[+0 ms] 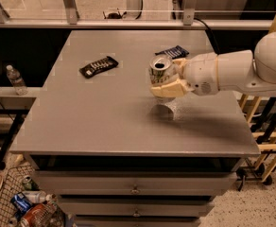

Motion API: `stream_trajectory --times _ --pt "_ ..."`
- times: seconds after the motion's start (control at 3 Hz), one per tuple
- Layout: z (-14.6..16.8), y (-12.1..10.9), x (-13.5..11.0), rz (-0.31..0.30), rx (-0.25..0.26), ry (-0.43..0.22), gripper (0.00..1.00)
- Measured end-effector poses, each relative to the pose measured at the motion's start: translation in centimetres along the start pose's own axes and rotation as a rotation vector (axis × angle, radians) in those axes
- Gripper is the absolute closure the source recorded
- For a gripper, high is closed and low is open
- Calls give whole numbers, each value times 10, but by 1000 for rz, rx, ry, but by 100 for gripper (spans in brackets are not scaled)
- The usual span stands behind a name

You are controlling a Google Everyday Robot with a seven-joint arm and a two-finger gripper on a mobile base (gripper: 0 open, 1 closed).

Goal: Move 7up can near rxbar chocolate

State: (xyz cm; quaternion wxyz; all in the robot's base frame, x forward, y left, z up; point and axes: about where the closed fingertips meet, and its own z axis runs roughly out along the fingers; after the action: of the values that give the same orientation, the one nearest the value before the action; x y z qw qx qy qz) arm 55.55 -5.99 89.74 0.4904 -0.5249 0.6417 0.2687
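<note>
Camera view: the gripper [165, 82] hangs over the right-middle part of the grey worktop [105, 117], reaching in from the right on a chunky white arm [242, 70]. Its cream fingers [168, 89] are clamped around the 7up can [159, 69]. The can is upright, top facing up, and looks lifted off the surface, since there's a shadow on the worktop right underneath it. The rxbar chocolate [99, 66] lies flat off to the left of the can, well apart from it. A dark blue bar [173, 51] lies just behind the can, partly hidden by it.
</note>
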Motion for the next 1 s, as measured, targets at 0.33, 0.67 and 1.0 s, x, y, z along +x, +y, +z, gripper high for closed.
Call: stream_trajectory --times 0.33,0.67,1.0 --pt "1 0 -1 1 0 -1 100" --pt "12 -19 -11 27 40 -55 100" --pt "28 -45 -27 42 58 -93 100"
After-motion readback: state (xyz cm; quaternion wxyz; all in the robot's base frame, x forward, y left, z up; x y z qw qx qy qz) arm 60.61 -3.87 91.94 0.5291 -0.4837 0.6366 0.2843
